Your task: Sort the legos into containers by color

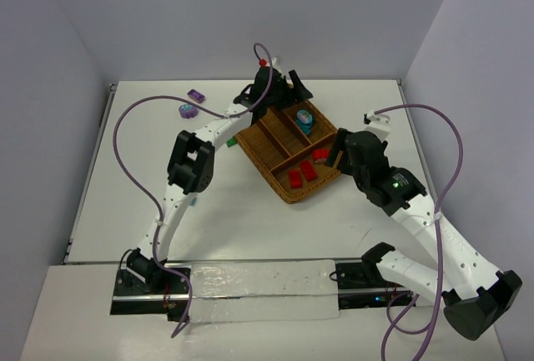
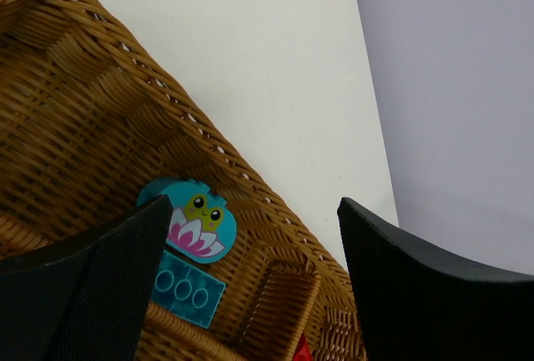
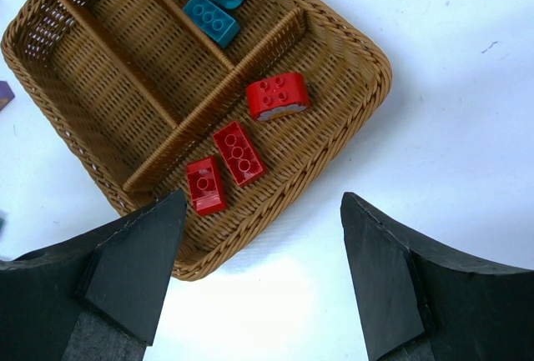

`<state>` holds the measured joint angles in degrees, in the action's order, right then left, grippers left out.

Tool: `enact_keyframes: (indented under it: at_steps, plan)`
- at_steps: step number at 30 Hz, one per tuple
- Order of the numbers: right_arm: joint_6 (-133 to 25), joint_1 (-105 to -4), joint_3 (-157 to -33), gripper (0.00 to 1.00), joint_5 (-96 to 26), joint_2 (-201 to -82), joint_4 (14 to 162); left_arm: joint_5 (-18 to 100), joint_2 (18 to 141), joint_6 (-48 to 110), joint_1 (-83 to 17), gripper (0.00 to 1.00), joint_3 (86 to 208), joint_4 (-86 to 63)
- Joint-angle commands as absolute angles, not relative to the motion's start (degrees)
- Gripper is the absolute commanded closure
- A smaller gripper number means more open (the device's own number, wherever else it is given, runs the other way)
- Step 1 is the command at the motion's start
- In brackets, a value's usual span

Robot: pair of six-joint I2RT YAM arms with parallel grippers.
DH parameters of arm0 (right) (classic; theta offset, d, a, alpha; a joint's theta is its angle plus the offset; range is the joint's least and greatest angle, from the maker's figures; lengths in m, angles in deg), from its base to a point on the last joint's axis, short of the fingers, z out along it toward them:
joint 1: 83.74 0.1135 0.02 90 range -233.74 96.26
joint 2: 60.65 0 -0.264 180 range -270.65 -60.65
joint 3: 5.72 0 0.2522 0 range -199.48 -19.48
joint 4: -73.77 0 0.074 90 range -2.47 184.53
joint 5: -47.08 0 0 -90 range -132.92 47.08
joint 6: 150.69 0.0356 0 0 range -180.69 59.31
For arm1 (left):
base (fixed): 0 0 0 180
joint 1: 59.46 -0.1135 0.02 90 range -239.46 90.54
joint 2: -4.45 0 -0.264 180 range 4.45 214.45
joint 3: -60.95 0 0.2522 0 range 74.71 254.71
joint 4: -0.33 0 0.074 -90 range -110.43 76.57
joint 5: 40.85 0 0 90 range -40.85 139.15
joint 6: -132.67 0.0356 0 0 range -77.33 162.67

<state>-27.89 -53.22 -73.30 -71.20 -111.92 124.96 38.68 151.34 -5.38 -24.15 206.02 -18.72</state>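
Observation:
The brown wicker tray [image 1: 265,154] sits mid-table, turned diagonally. Three red bricks [image 3: 239,152] lie in its crosswise compartment. A teal brick [image 3: 211,17] and a rounded teal brick with a frog picture [image 2: 198,223] lie in the right-hand long compartment. My left gripper [image 1: 292,94] is open and empty above the tray's far corner, over the teal bricks [image 2: 185,288]. My right gripper [image 3: 263,198] is open and empty, well above the table at the tray's near-right rim, beside the red bricks [image 1: 308,170].
Two purple bricks [image 1: 196,94], [image 1: 188,111] lie on the table far left of the tray. A green brick [image 1: 231,141] lies by the tray's left corner, partly behind the left arm. A small red fitting [image 1: 262,62] shows on the left wrist's cable. Grey walls close three sides.

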Motion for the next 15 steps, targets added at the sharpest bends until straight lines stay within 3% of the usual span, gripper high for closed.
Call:
enact_keyframes:
  at_steps: [1,8,15]
  plan:
    - [-27.2,-53.33,-73.09,0.18,-72.02,-111.28,125.41,41.15,138.89,-0.29,-23.78,0.11,202.18,-18.49]
    - [-27.73,-53.33,-73.26,0.18,-70.34,-112.35,124.25,60.5,115.85,10.51,-23.96,0.19,180.04,-28.32]
    - [-27.88,-53.07,-73.71,0.18,-68.22,-115.16,121.87,80.93,105.35,12.5,-27.01,0.24,164.28,-44.55]
